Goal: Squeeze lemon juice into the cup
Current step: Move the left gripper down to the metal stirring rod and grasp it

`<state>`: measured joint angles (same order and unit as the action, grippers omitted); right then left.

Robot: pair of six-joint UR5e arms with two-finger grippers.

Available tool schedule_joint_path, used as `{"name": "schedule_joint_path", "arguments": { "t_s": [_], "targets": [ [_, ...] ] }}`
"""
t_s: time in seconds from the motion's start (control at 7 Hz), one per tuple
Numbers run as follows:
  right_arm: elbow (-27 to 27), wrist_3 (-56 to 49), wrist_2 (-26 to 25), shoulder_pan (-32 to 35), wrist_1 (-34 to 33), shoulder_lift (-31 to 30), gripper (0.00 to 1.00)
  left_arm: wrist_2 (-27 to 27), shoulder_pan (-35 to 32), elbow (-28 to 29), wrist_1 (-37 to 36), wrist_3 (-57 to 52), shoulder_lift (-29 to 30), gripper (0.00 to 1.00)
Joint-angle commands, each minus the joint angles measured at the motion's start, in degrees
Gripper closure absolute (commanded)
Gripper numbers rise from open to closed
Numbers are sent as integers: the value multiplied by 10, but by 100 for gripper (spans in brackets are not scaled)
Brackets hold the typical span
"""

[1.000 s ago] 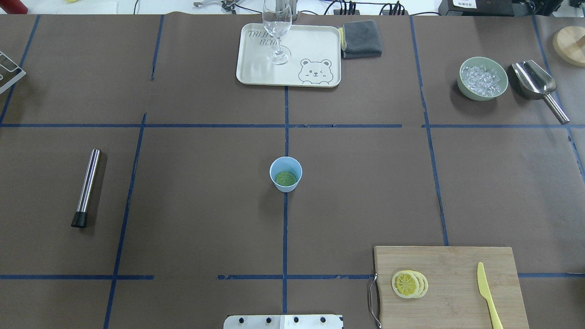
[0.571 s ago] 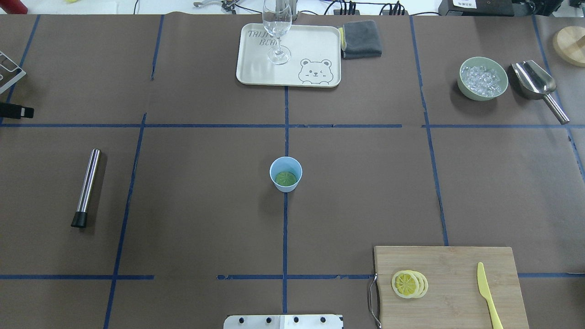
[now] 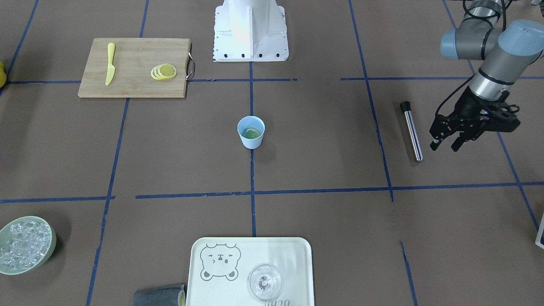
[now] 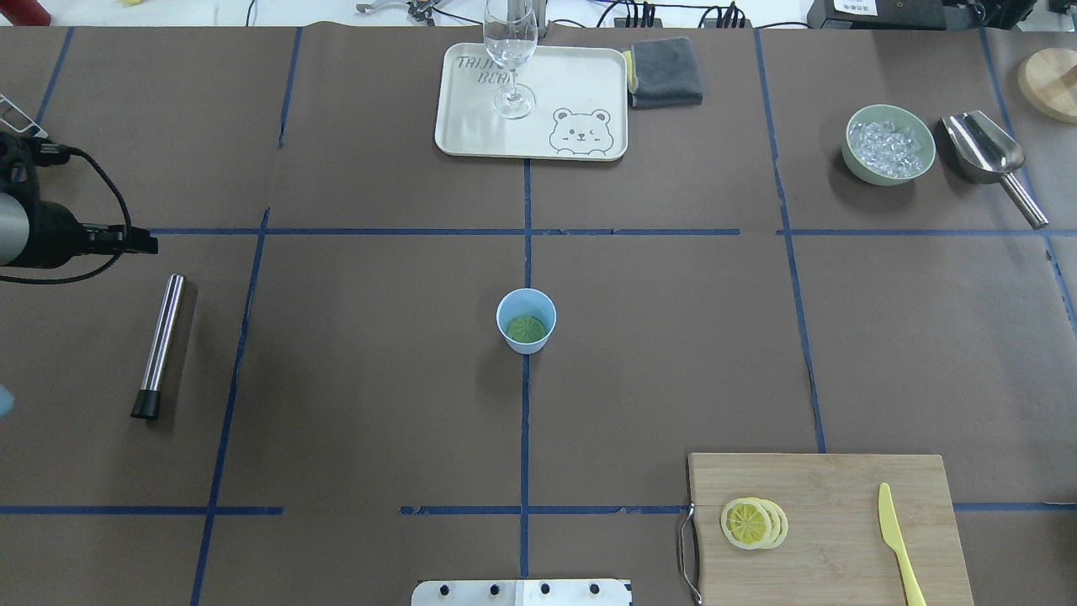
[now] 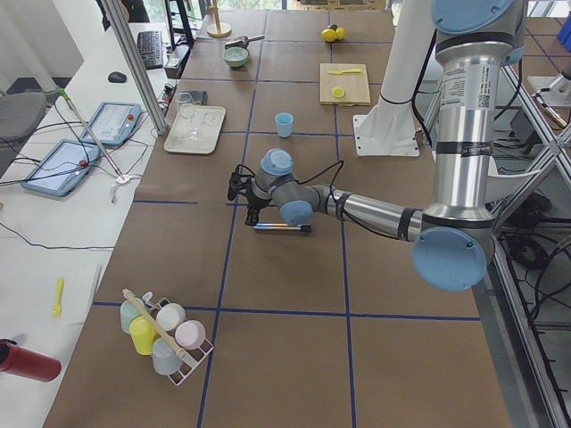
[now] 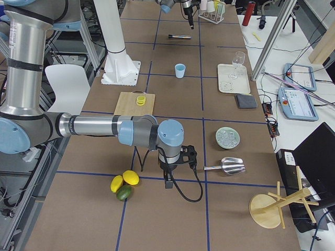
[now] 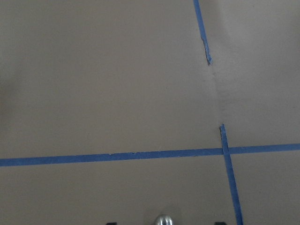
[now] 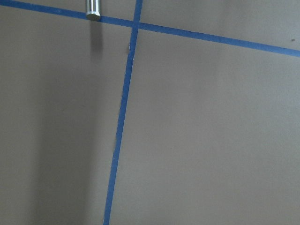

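The light-blue cup (image 4: pixel 526 320) stands at the table's centre with a green slice at its bottom; it also shows in the front view (image 3: pixel 250 132). Several overlapping lemon slices (image 4: pixel 753 523) lie on the wooden cutting board (image 4: pixel 841 480), also seen in the front view (image 3: pixel 163 71). My left gripper (image 3: pixel 444 143) hangs open and empty above the table's left part, beside the far end of a steel rod (image 3: pixel 411 131), far from cup and lemon. My right gripper (image 6: pixel 168 180) shows only in the exterior right view, past the table's right end; it is open.
The steel rod (image 4: pixel 160 345) lies left. A yellow toy knife (image 4: pixel 899 539) lies on the board. A tray (image 4: pixel 580 84) with a stemmed glass (image 4: pixel 511 59) and a grey cloth (image 4: pixel 666 71) are at the back. A bowl of ice (image 4: pixel 889 145) and a metal scoop (image 4: pixel 989 156) sit back right.
My left arm has come into the overhead view from the left edge and moved right, to beside the steel rod's far end. Cup, lemon slices and other objects have not moved.
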<state>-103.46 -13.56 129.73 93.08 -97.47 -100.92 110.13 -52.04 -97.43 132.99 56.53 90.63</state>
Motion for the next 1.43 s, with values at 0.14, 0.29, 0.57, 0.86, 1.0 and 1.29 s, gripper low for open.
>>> {"name": "schedule_joint_path", "arguments": {
  "t_s": [0.14, 0.29, 0.57, 0.86, 1.0, 1.29],
  "targets": [
    [2, -3, -1, 0, 1, -1, 0, -38, 52, 20, 1, 4, 6, 36],
    [1, -3, -1, 0, 1, -1, 0, -47, 64, 24, 0, 5, 6, 36],
    [2, -4, -1, 0, 1, -1, 0, -58, 73, 31, 1, 4, 6, 36],
    [2, -3, -2, 0, 1, -1, 0, -60, 77, 34, 1, 4, 6, 36],
    [2, -4, -3, 0, 1, -1, 0, -65, 81, 35, 1, 4, 5, 36],
    [2, -3, -3, 0, 1, -1, 0, -71, 83, 41, 2, 3, 6, 36]
  ]
}}
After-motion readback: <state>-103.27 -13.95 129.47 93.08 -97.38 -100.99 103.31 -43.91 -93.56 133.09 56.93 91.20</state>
